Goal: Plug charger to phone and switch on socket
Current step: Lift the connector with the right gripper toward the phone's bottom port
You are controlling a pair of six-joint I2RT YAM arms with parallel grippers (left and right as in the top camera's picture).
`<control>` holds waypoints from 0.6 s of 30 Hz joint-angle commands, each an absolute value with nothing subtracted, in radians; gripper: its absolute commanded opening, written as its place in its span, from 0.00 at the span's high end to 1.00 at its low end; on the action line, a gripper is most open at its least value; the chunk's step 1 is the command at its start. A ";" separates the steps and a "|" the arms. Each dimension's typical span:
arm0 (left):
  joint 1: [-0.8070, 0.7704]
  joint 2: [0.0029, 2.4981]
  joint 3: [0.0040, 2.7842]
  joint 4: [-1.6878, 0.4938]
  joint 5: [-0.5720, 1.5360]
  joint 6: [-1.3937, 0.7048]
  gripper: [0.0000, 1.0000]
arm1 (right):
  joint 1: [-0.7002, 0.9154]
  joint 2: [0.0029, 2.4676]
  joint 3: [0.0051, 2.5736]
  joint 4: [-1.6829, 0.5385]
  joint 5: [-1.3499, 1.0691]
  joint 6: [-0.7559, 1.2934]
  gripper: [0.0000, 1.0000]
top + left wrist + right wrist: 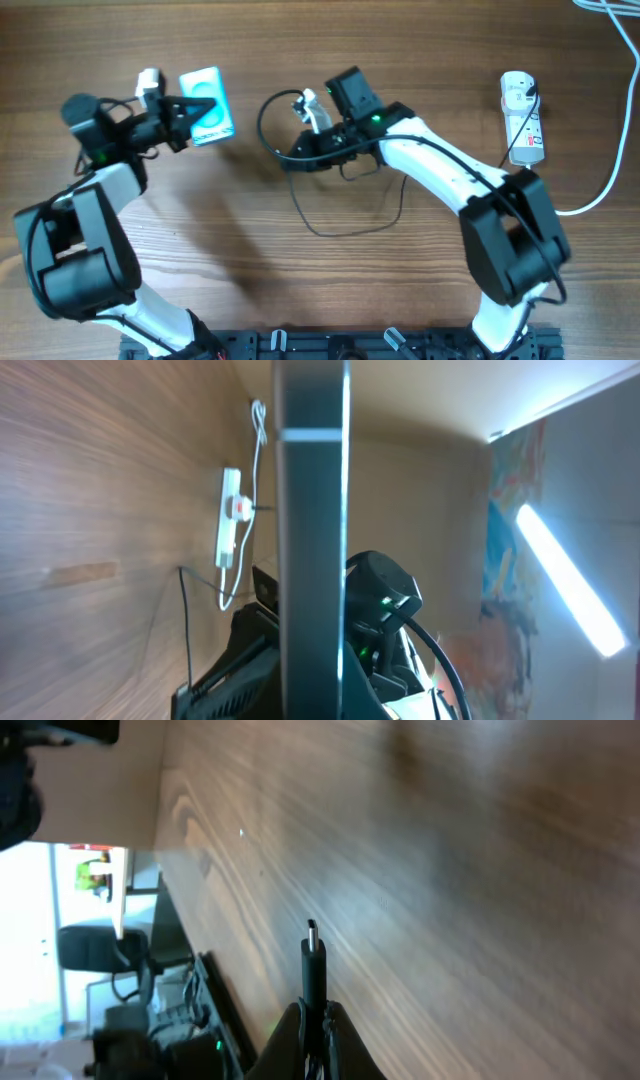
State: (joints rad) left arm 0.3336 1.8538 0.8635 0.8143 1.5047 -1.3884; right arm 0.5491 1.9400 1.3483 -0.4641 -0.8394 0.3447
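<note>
Overhead: the phone's not plugged in yet. Left gripper (pixel 188 113) is clamped on the phone (pixel 207 105) at far left. Right gripper (pixel 318 122) pinches the charger (pixel 340 233) tip mid-table, well apart from it. Socket (pixel 522 120) is far right, with no gripper near.

Left wrist: phone (pixel 312 510) edge-on, dark.

Right wrist: charger (pixel 313 965) tip pokes out, pinched tight.

Open table (pixel 243 70) lies between the phone (pixel 205 107) and the right gripper (pixel 312 112); only the cable (pixel 260 122) loops into that gap, on the gripper's side
</note>
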 commanded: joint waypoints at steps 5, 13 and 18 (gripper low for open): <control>0.163 1.859 0.884 0.824 1.376 -1.364 0.96 | 0.421 1.710 1.104 -0.332 -1.060 0.325 0.95; -0.014 1.859 0.884 0.822 1.240 -1.364 0.96 | 0.334 1.604 0.898 -0.213 -1.243 0.343 0.96; -0.097 1.859 0.884 0.815 1.190 -1.356 0.96 | 0.334 1.604 0.863 -0.195 -1.286 0.344 0.96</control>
